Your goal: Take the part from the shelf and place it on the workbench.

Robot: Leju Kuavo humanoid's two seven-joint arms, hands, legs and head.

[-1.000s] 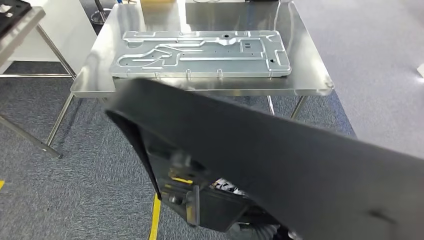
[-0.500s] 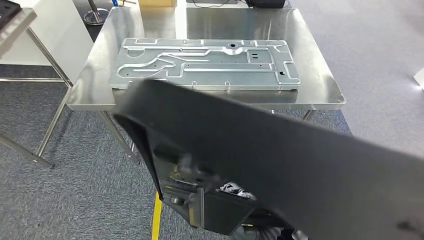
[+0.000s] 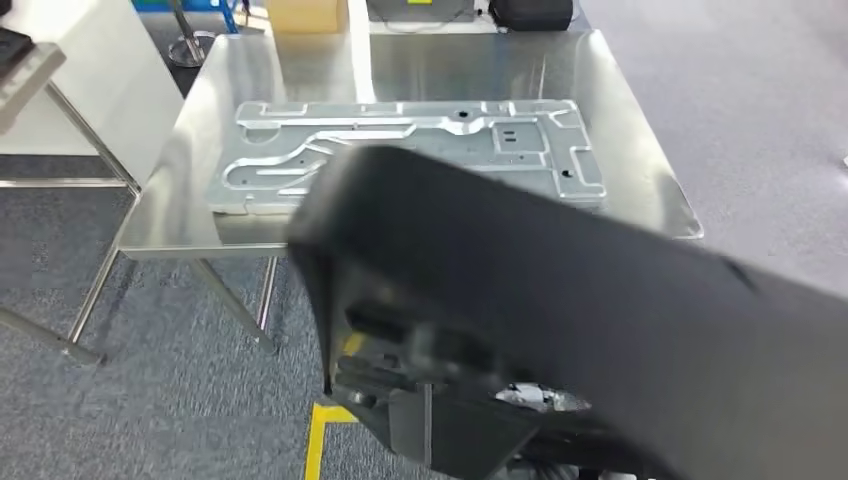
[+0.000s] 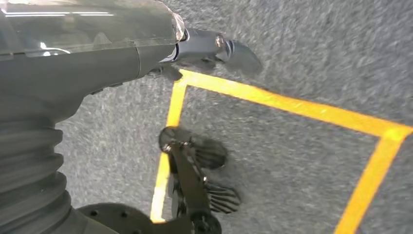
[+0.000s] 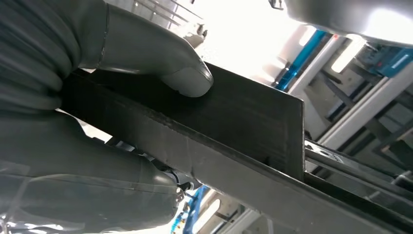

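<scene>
A large black part (image 3: 560,320) hangs close under the head view, its far end over the near edge of the steel workbench (image 3: 640,160). My right hand (image 5: 122,44) grips the black part (image 5: 243,126) by its edge, the thumb (image 5: 185,78) pressing on its flat face and the other fingers underneath. On the workbench lies a wide stamped metal plate (image 3: 400,150), partly hidden by the part. My left hand (image 4: 97,53) hangs over the carpet, a dark finger (image 4: 229,48) stretched out, nothing in it.
A white table (image 3: 80,80) with steel legs stands left of the workbench. A cardboard box (image 3: 305,15) and a black bag (image 3: 530,12) sit beyond its far edge. Yellow tape (image 3: 320,440) marks the grey carpet at my feet.
The view has shifted toward the workbench, which now sits lower in the picture. The black part has risen and moved forward, now covering the plate's near edge.
</scene>
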